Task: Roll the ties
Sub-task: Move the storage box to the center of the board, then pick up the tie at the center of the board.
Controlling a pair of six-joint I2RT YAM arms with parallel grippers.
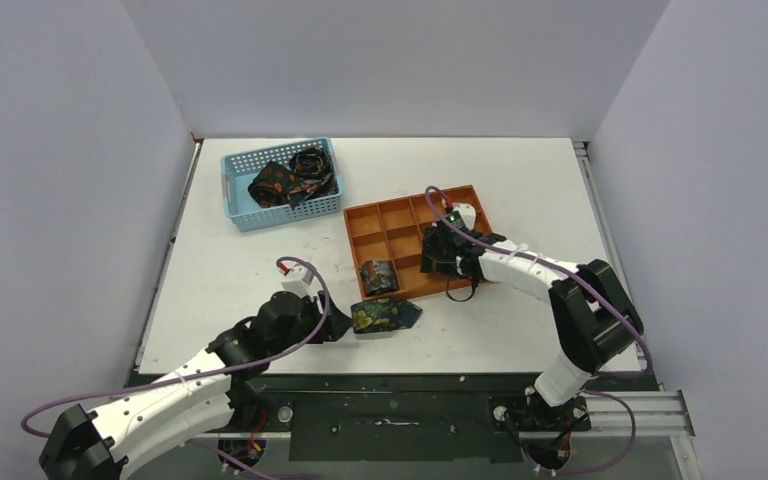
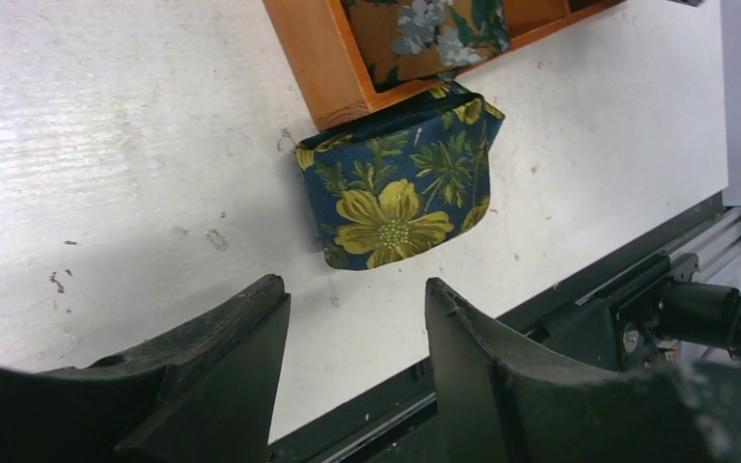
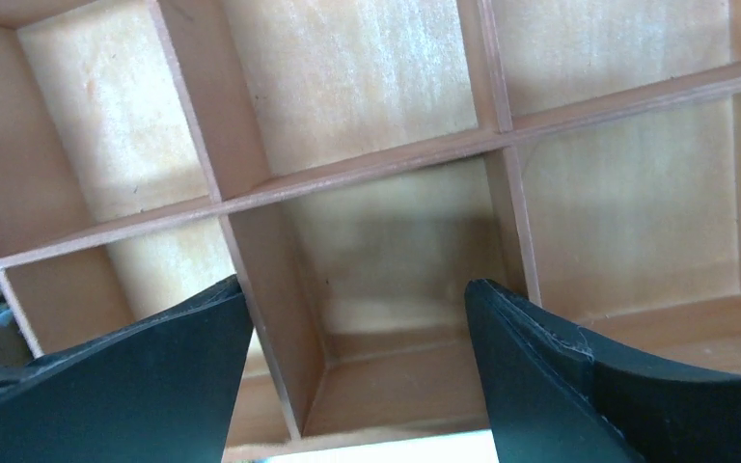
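Observation:
A folded navy tie with yellow-green flowers [image 1: 386, 316] lies on the table against the front edge of the orange tray [image 1: 360, 219]; it fills the middle of the left wrist view [image 2: 397, 193]. My left gripper [image 1: 343, 322] is open and empty just left of it, apart from it [image 2: 355, 287]. A rolled tie [image 1: 378, 276] sits in the tray's front-left compartment, seen partly in the left wrist view [image 2: 431, 34]. My right gripper [image 1: 438, 256] is open and empty above the tray's front compartments [image 3: 352, 294]. More ties [image 1: 293, 178] lie in the basket.
The light-blue mesh basket [image 1: 238, 190] stands at the back left. The tray's compartments under the right gripper [image 3: 400, 260] hold nothing. The table's front edge and black rail [image 2: 589, 299] lie just in front of the folded tie. White walls enclose the table.

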